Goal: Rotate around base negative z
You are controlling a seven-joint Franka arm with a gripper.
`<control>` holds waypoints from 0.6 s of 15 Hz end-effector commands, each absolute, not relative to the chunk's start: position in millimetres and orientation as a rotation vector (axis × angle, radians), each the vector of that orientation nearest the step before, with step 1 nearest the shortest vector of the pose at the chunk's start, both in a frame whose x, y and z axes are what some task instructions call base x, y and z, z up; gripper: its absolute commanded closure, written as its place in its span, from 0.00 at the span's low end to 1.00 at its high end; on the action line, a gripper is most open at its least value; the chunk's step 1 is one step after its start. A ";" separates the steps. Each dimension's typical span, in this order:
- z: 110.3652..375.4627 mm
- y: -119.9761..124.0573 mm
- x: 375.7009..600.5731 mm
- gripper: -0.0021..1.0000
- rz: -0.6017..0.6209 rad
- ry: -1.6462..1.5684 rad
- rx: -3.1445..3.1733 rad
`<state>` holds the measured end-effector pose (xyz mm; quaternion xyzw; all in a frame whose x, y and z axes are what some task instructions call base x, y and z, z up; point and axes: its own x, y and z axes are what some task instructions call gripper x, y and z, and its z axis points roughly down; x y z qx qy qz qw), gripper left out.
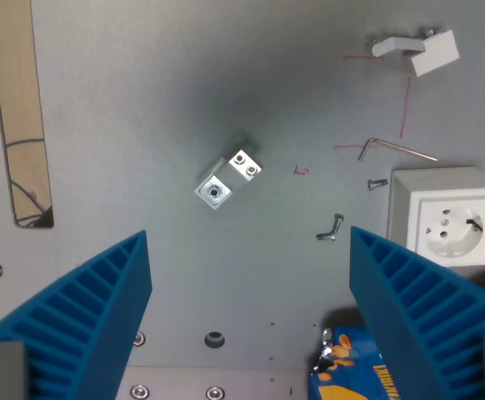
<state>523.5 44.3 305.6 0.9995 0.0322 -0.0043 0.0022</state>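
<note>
In the wrist view, the gripper (249, 312) is seen with its blue fingers (92, 308) wide apart and holding nothing. The small metal block (227, 178) lies on the desk (142, 125) ahead, roughly centred between them, its long axis diagonal.

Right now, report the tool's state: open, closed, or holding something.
Tool: open. The two blue fingers stand wide apart with nothing between them; the small metal block lies on the grey table, untouched.
</note>
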 end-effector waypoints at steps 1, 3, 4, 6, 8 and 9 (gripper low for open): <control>306.8 44.3 523.5 0.00 -0.011 -0.144 3.136; 306.8 44.3 523.5 0.00 -0.011 -0.186 3.134; 306.8 44.3 523.5 0.00 -0.011 -0.207 3.133; 306.8 44.3 523.5 0.00 -0.011 -0.248 3.130; 306.8 44.3 523.5 0.00 -0.012 -0.290 3.127; 306.8 44.3 523.5 0.00 -0.012 -0.311 3.125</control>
